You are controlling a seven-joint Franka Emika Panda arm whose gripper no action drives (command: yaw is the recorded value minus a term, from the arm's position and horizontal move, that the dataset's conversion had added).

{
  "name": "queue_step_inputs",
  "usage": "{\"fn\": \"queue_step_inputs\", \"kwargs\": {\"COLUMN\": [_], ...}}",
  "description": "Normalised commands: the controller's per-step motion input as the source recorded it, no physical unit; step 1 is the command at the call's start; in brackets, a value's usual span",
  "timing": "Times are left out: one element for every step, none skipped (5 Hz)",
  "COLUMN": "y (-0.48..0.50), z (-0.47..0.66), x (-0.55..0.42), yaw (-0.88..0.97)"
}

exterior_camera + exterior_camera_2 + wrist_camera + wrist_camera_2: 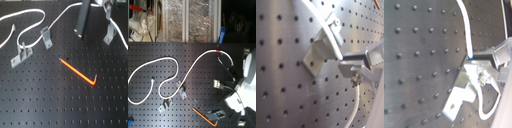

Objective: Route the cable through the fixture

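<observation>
Pinching the cable (466, 30), the closed fingers (474, 62) sit just beside the fixture (459, 97).

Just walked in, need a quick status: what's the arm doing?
The Panda arm is working a white cable on the black pegboard. In both wrist views the gripper appears closed on the cable right beside a small grey fixture. The rest of the cable snakes across the board past a second, wider clip. An orange rod lies untouched.
</observation>
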Motion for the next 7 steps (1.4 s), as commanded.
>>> {"fn": "queue_step_inputs", "kwargs": {"y": [-0.015,0.127,0.193,0.218,-0.018,-0.040,0.012], "z": [0.01,-0.02,-0.13,-0.11,0.00,0.37,0.26], "x": [-0.017,-0.070,-0.012,0.005,0.012,-0.025,-0.009], "yaw": [0.00,0.09,0.27,0.53,0.00,-0.05,0.00]}}
